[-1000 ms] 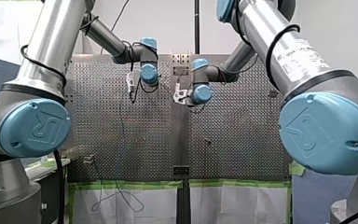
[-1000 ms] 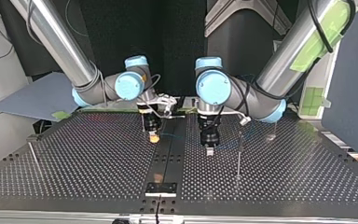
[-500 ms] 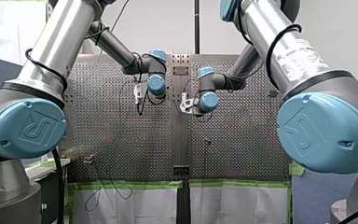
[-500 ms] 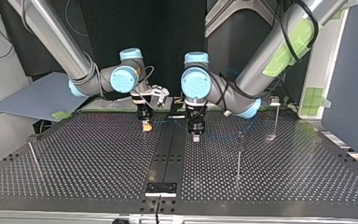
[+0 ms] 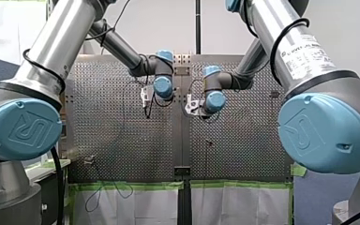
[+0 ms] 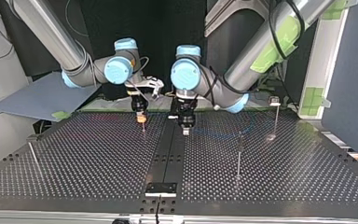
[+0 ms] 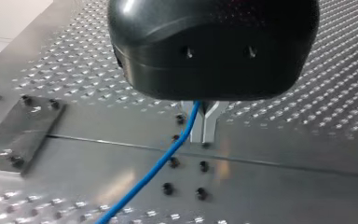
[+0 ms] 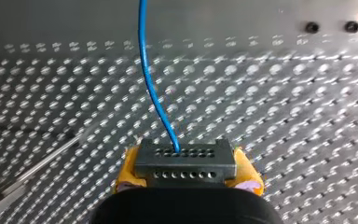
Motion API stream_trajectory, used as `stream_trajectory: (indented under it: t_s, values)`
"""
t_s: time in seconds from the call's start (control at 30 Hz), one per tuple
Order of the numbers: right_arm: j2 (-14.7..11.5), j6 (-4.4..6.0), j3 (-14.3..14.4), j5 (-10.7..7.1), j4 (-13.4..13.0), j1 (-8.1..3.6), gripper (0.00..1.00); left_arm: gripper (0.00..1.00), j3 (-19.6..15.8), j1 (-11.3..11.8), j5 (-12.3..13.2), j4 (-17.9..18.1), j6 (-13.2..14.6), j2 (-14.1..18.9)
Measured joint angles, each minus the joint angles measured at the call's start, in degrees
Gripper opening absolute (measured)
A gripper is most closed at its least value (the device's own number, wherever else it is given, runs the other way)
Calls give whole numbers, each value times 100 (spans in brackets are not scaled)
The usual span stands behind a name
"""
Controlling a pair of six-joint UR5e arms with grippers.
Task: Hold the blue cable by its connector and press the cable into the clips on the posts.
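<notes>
In the right wrist view a dark grey connector (image 8: 185,161) with rows of small holes sits between yellow pads (image 8: 129,175), and the blue cable (image 8: 151,79) runs out of it ahead over the table. My right gripper (image 6: 141,119) is shut on that connector at the top view's centre left. My left gripper (image 6: 185,131), black with metal fingers (image 7: 207,122), stands just right of it, shut on the blue cable (image 7: 161,163) low over the table's centre strip. The cable (image 6: 223,136) trails faintly toward the posts. A tall post (image 6: 238,156) and a clip-topped post (image 6: 275,115) stand at the right.
The perforated table (image 6: 84,168) has a smooth centre strip (image 6: 168,156) with a small bolted plate (image 6: 161,189) at its near end. A thin leaning post (image 6: 32,156) stands at the top view's left edge. The blue cable's slack hangs over the table's edge in the front view.
Both arms have moved together toward the far edge and the left of the top view, rightward in the front view. Both grips have held.
</notes>
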Motion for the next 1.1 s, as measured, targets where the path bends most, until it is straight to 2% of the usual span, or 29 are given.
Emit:
stream_trajectory:
  t_s: [0.27,0.43,0.53,0.67,0.87,1.1]
  values:
    - [-20,-5,362,36,-203,-119,0,0,-68,-177,-62,127,-11,-300]
    - [-22,-5,417,45,-236,-157,0,0,-70,-279,-115,172,-12,-478]
    - [-22,6,485,51,-295,-244,0,0,-71,-334,-125,218,-10,-636]
    - [-22,86,657,45,-519,-362,0,0,-73,-425,-176,386,-30,-833]
    - [-16,214,867,33,-845,-484,0,0,-73,-530,-210,592,-60,-950]
    - [-7,294,1179,-18,-1231,-591,0,0,-73,-619,-199,846,-56,-1274]
